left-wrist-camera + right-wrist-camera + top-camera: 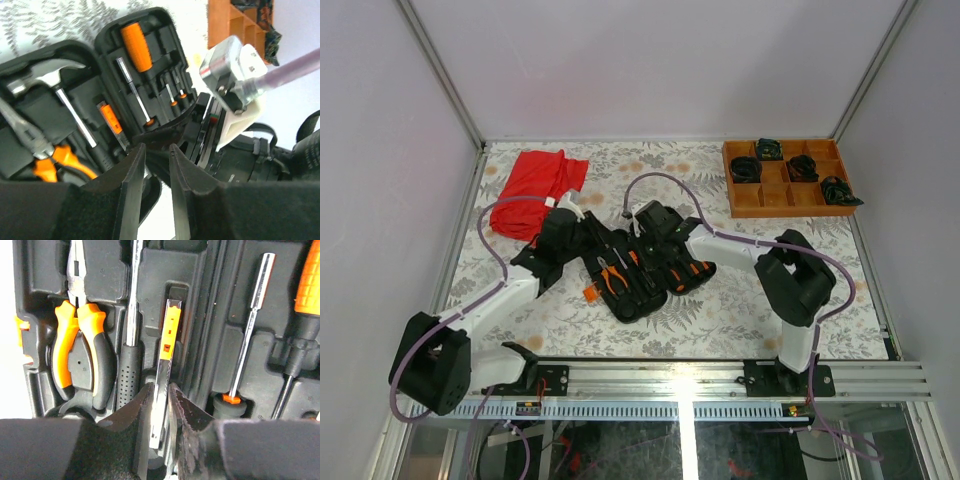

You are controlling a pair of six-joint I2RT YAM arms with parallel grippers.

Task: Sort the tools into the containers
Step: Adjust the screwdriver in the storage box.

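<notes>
Key relation: the utility knife [169, 335] lies in its slot in the tool case [632, 306]. Its long axis runs straight away from the right gripper [160, 392], parallel to the hammer [132, 290] shaft next to it.

Right gripper: the fingers straddle the near end of the knife with only a narrow gap. Honestly can't tell if they're pinching it or just sitting either side.

Left gripper [156, 150]: fingers a little apart with nothing between them, hovering above the case's far-left part.

Nearer arm: the right one by a mile, it's literally on the knife. The left is up above the case, not on any tool.

Case, pliers half: pliers [80, 340], hammer and knife each sit in their own moulded slot, side by side.

Case, other half: the big screwdriver [136, 45] with the orange handle, a long silver shaft [250, 325] and a few small drivers [172, 95].

Next move, my guess: the knife looks seated, so the right arm should back off along the knife's axis without dragging it out.

Progress, my guess: close to done. I don't see any tools lying loose outside the case.

Other stuff: a wooden tray [775, 197] well off to the case's far right holds black coiled bundles [745, 168]. A red cloth [535, 180] sits beyond the far-left corner.
</notes>
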